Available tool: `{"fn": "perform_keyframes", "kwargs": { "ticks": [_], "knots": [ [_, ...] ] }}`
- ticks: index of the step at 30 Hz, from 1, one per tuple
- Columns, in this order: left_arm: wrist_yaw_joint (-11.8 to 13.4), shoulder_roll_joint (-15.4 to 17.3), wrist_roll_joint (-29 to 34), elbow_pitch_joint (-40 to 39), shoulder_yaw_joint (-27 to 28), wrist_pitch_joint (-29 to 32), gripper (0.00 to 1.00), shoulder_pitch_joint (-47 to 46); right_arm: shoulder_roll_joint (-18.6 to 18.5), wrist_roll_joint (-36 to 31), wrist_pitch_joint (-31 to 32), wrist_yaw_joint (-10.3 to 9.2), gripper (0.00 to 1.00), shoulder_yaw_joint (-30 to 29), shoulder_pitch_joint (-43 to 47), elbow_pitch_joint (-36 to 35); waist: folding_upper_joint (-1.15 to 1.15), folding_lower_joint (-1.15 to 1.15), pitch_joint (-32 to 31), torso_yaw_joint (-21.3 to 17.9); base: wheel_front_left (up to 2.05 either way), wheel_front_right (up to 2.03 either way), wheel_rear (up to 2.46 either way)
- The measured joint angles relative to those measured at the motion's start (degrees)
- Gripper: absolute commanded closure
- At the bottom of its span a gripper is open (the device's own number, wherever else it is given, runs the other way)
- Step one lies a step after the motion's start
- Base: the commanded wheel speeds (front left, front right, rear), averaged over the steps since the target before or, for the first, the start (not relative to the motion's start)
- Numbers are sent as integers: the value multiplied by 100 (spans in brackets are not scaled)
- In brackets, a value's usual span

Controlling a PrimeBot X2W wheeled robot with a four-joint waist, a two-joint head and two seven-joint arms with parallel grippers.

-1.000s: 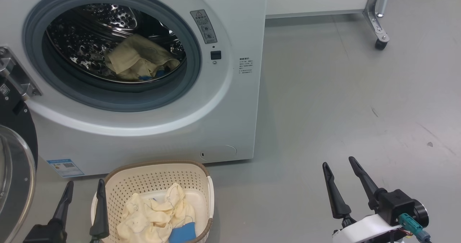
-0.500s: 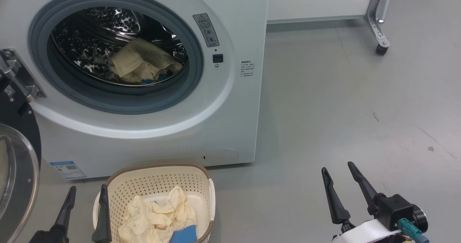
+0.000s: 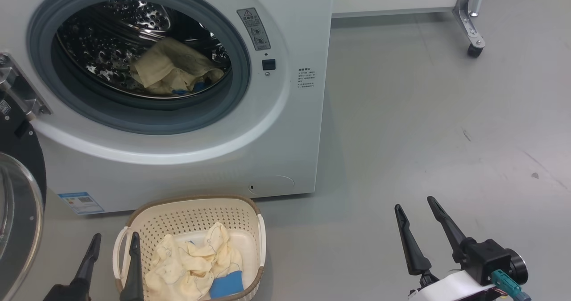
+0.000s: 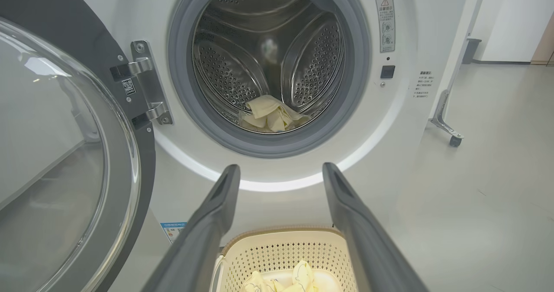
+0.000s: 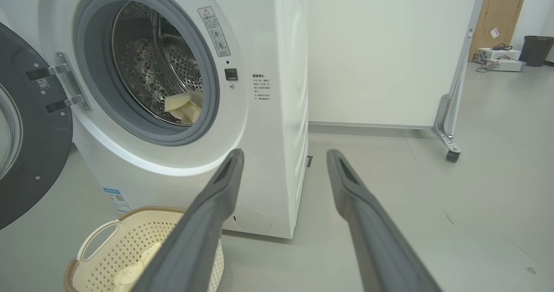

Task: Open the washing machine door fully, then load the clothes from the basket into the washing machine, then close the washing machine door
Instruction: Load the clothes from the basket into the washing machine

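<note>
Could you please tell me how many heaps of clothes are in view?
2. One heap lies in the drum, the other heap in the basket. More garments may be hidden under either.

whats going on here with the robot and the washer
A robot is loading laundry. The door of the washing machine is swung open, and one cream garment lies in the drum. More clothes sit in the basket in front of it. The left gripper hovers open at the basket's left edge; the right gripper is open off to the right, holding nothing.
</note>
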Motion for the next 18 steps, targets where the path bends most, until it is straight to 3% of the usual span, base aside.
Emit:
{"fn": "perform_keyframes", "kwargs": {
  "ticks": [12, 18],
  "knots": [
    [-38, -11, 15, 491, -343, 394, 0, -92, 1, -14, 0, 52, 0, 37, -186, -294, 0, 0, 603, -99, 0, 0, 0],
    [-62, 24, 172, 972, -470, 608, 0, -603, 10, -42, 0, 53, 0, 41, -405, -438, 0, 0, 1005, -214, 0, 0, 0]
  ]
}}
